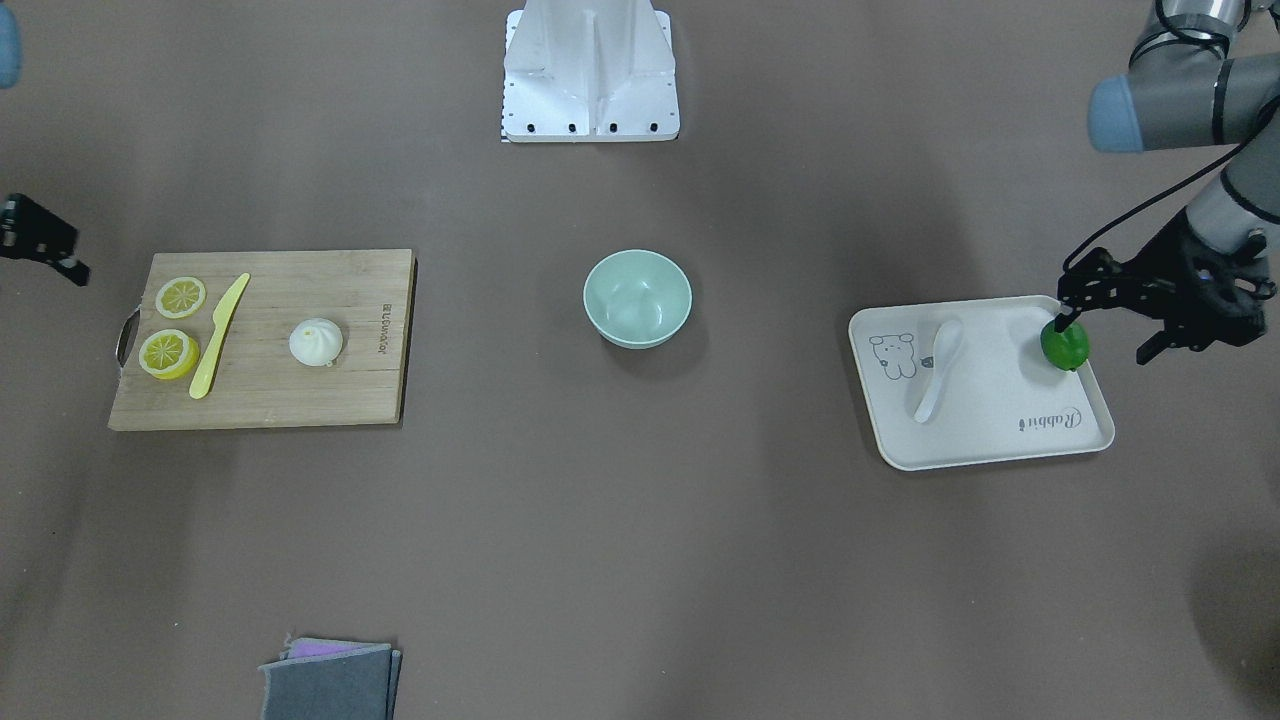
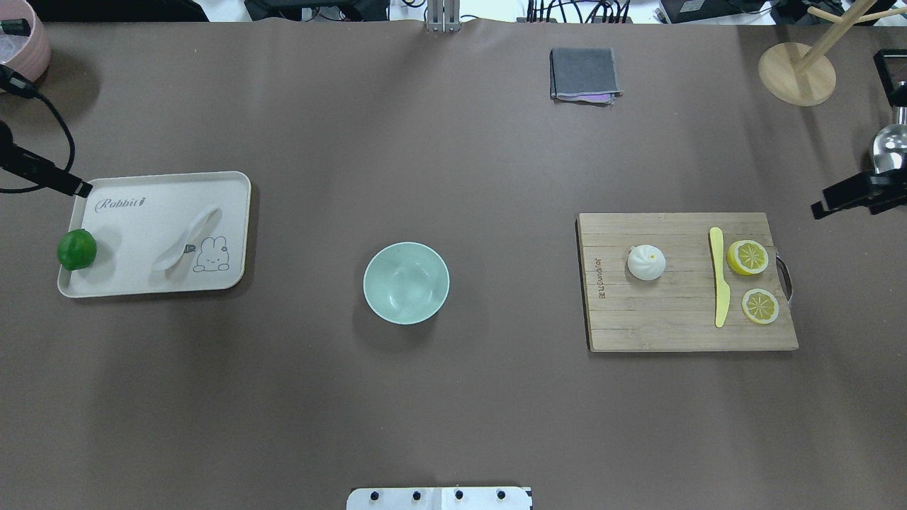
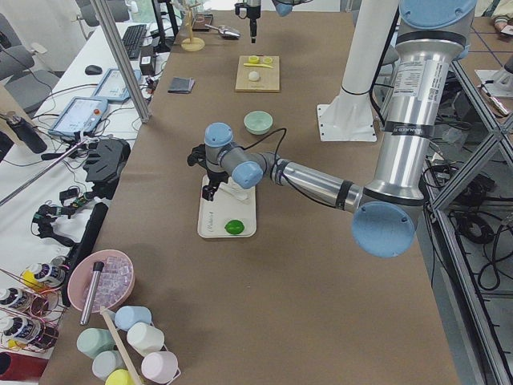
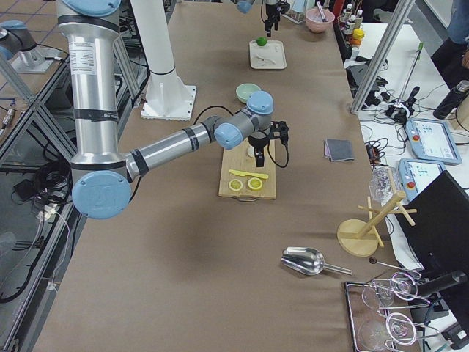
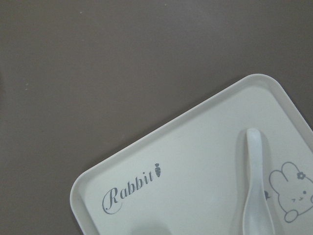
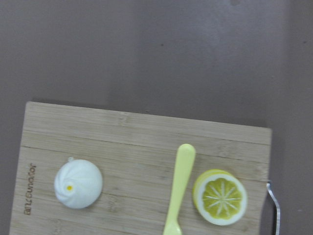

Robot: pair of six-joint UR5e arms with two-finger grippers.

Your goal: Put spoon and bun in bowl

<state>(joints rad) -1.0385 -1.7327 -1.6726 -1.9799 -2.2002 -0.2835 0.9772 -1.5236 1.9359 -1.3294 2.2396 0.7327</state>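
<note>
The white spoon (image 1: pixel 938 370) lies on a cream tray (image 1: pixel 1000 440), beside a green lime (image 1: pixel 1065 345). It also shows in the overhead view (image 2: pixel 186 241) and the left wrist view (image 5: pixel 257 196). The white pleated bun (image 1: pixel 316 342) sits on a wooden cutting board (image 1: pixel 270 400); the right wrist view (image 6: pixel 78 183) shows it too. The mint-green bowl (image 1: pixel 637 298) stands empty at the table's middle. My left gripper (image 1: pixel 1101 341) hovers open over the tray's lime end. My right gripper (image 2: pixel 825 205) hangs beyond the board's handle end, only partly in view.
A yellow plastic knife (image 1: pixel 218 335) and two lemon slices (image 1: pixel 180 297) lie on the board next to the bun. A folded grey cloth (image 2: pixel 583 73) lies at the far edge. A wooden stand (image 2: pixel 797 74) is at the far right. The robot base (image 1: pixel 590 70) is behind the bowl.
</note>
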